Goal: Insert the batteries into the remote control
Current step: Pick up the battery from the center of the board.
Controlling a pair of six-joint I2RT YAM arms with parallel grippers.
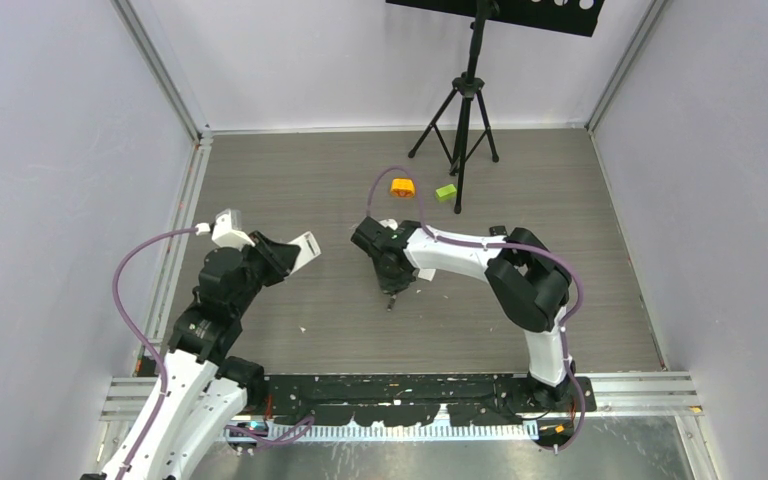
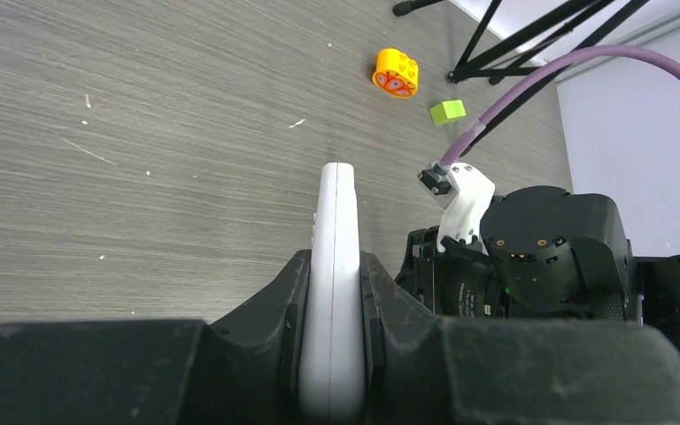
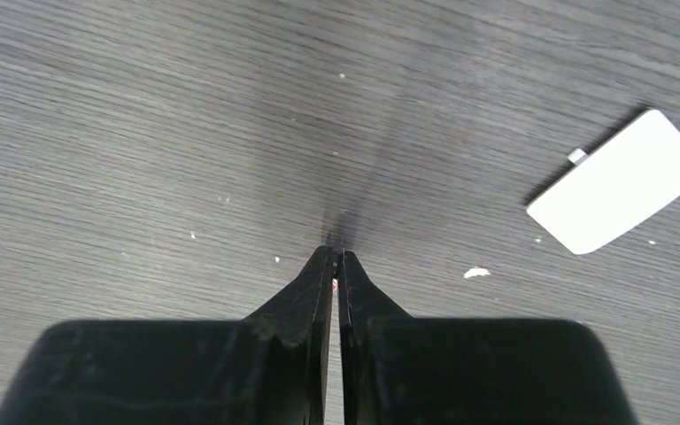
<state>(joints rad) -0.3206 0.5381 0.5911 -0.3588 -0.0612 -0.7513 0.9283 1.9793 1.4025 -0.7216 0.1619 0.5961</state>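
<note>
Left wrist view has the white remote (image 2: pixel 336 204) standing on its long edge, pinched across its thickness by the left gripper (image 2: pixel 335 264) and lifted off the table (image 2: pixel 142 133). It looks like light, stiff, smooth plastic, so a hold on the flat faces near the middle suits it, though the slick shell could twist under a push.

Seen from its own wrist camera, the right gripper (image 3: pixel 336 258) has its fingers pressed together, tips on or just above the table. Only a tiny reddish fleck (image 3: pixel 334 283) shows in the seam, and I cannot tell if a battery is caught there. No batteries are clearly visible in any view. Being small, round and hard, they would likely roll and slip, so they are best taken across the barrel. A white cover plate (image 3: pixel 617 181) lies apart to the right
</note>
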